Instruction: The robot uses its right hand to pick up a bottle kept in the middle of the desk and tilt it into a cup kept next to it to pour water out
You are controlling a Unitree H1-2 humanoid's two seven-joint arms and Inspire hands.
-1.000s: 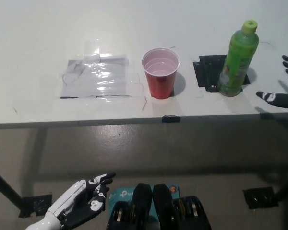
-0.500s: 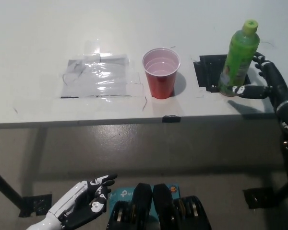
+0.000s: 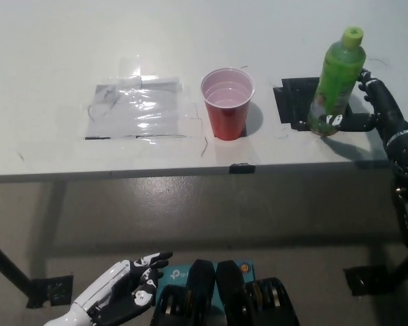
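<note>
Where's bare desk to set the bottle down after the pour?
Free: the white desk left of the clear taped plastic sheet, and the strip behind the red plastic cup. Crowded: the black tape square where the green plastic bottle leans at the black right hand. White left hand hangs below the desk.

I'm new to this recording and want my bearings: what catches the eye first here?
The bright green bottle stands on a black patch at the desk's right, with the black right hand curled around its far side and base. Just to its left sits a red cup, upright. The white left hand rests open below the desk, lower left.
</note>
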